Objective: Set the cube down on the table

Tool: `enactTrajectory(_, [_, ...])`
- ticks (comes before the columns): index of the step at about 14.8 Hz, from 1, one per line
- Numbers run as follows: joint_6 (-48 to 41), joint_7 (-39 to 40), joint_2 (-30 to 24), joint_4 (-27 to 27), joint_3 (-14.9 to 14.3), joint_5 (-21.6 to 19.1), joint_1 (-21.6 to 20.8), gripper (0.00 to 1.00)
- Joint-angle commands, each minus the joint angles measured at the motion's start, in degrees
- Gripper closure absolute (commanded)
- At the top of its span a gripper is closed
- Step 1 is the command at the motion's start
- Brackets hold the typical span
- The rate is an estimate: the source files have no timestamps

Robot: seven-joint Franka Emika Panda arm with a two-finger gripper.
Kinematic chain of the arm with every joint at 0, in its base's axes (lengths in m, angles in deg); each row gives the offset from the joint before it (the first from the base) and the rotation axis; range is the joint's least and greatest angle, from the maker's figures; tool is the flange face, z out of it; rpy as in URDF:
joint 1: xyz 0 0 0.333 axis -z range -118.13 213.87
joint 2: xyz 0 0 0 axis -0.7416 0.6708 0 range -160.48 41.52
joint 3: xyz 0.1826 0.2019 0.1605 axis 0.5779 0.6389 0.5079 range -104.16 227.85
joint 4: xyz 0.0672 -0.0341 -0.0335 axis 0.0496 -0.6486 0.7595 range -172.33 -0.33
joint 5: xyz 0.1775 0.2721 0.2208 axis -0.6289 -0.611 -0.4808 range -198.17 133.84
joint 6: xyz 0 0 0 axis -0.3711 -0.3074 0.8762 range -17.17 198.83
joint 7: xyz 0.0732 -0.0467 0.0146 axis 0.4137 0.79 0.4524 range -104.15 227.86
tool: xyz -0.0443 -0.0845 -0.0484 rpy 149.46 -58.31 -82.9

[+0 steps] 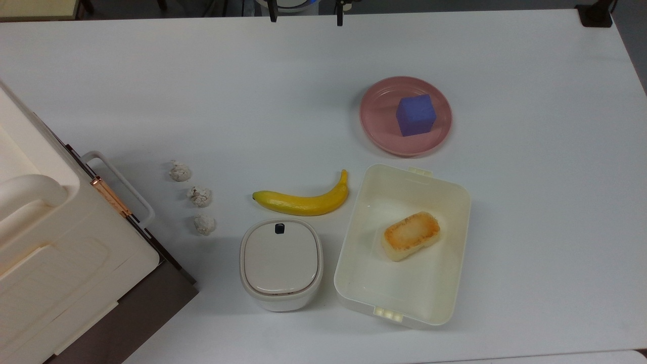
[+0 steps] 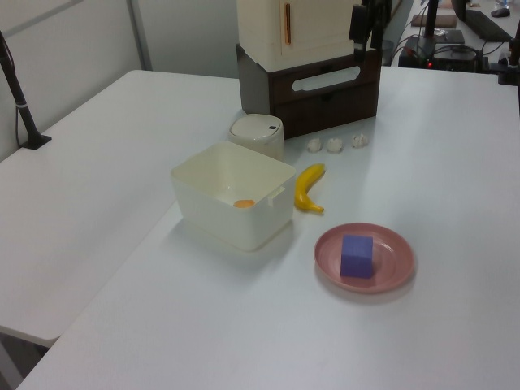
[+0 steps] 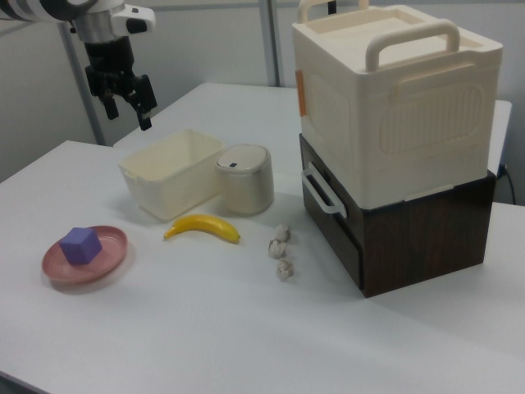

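Note:
The blue-purple cube (image 1: 415,115) (image 2: 357,255) (image 3: 80,245) rests on a round pink plate (image 1: 377,124) (image 2: 393,264) (image 3: 111,257), which sits on the white table (image 1: 530,177) (image 2: 244,325) (image 3: 213,320). My gripper (image 3: 128,117) hangs high in the air above the table, far from the cube, at the right view's upper left. Its black fingers (image 3: 147,116) are open with nothing between them. In the top view the gripper (image 1: 306,20) shows as two dark fingertips at the top edge, well away from the plate.
A cream tray (image 1: 457,202) holding toasted bread (image 1: 410,235) lies beside the plate. A banana (image 1: 303,201), a lidded white pot (image 1: 281,263) and three crumpled white lumps (image 1: 199,196) sit nearby. A large cream box on a dark base (image 3: 394,139) stands at one side.

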Motion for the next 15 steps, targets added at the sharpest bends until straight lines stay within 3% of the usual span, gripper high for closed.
enactTrajectory(1, [1.1, 5.5, 1.3, -2.3, 0.0, -0.5, -0.4, 0.00])
enactTrajectory(15, [0.9, 9.5, 2.6, -2.4, -0.1, -1.3, -0.3, 0.00])
